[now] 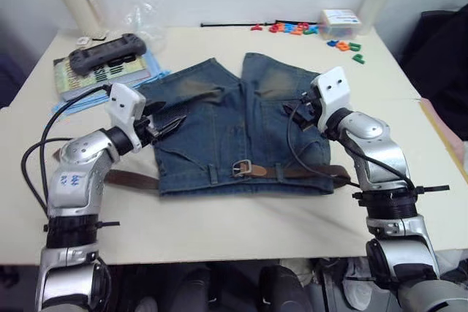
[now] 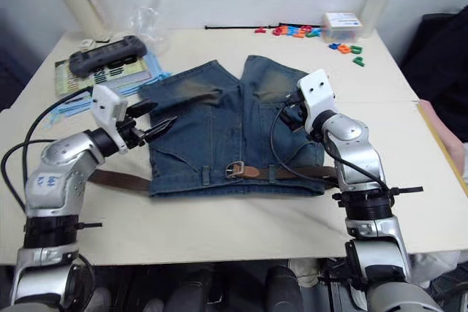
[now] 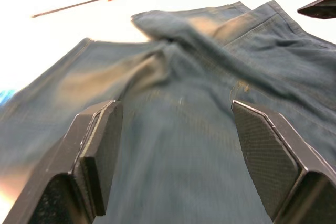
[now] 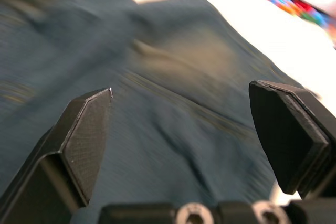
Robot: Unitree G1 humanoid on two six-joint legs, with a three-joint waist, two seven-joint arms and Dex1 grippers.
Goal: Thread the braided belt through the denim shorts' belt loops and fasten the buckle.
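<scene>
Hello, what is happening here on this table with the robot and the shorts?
The denim shorts lie flat on the table. The braided belt runs along the waistband, and the buckle appears fastened near its middle. The left gripper and the right gripper are both open and hold nothing, each over one side of the shorts.

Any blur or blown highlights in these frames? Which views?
Left wrist view: denim shorts smeared near the gripper, table blown white. Right wrist view: cloth heavily blurred, table corner overexposed, both jaws open and crisp. Head views: evenly lit, braided belt and buckle readable, soft shadows under both arms.
</scene>
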